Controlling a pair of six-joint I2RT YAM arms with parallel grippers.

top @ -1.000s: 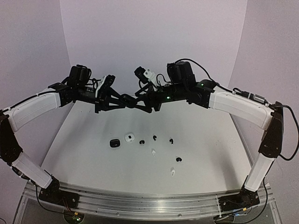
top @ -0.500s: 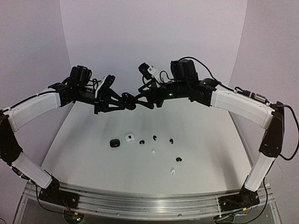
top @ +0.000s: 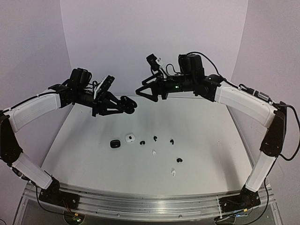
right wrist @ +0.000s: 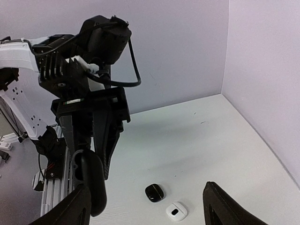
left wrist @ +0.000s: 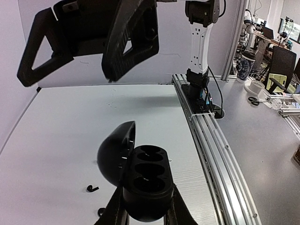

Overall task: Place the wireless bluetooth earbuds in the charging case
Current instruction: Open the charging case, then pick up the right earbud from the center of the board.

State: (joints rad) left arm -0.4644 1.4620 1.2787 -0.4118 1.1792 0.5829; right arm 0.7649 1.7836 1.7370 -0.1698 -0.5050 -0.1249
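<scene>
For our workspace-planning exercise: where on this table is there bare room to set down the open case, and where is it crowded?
Bare table lies left of the closed black case, right of the black earbuds, and behind them toward the far wall. The middle is crowded: that case, the white case and scattered earbuds, down to the near white earbud.

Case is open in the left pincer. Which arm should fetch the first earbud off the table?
Right. The right pincer is open and empty; the left pincer is shut on the open black charging case and should probably just hold it steady. The earbuds lie loose below both.
</scene>
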